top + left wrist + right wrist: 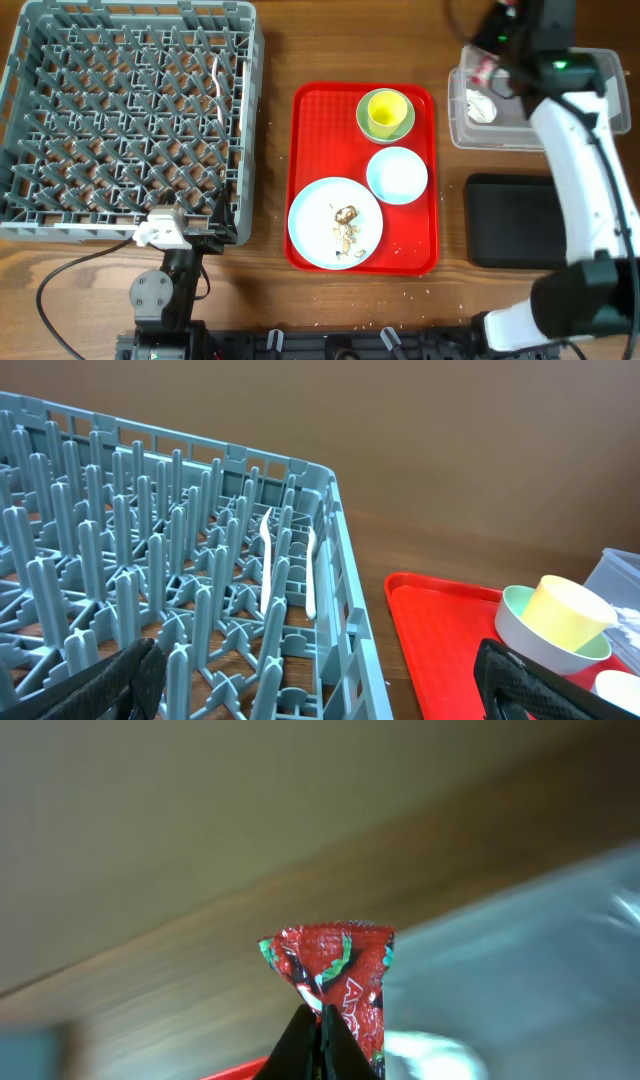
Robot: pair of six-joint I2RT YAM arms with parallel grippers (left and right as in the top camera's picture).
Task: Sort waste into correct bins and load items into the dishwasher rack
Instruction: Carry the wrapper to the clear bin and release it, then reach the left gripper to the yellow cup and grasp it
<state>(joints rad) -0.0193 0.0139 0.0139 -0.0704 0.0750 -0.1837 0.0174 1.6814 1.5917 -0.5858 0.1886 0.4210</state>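
Note:
My right gripper (487,62) is shut on the small red snack wrapper (335,970) and holds it above the left edge of the clear tub (500,135). The crumpled white napkin (482,108) lies inside that tub. The right wrist view is blurred; its fingertips (320,1020) pinch the wrapper's lower end. On the red serving tray (310,150) the yellow cup (386,112) sits in the pale green bowl (366,124). The light blue bowl (397,174) and the plate (315,215) with brownish scraps (346,225) are there too. My left gripper (320,685) is open and empty at the grey rack's (130,120) front right corner.
The shallow black bin (515,222) lies right of the tray, below the tub. Two white plastic utensils (265,560) stand among the rack's pegs near its right wall. The tray's lower right is bare.

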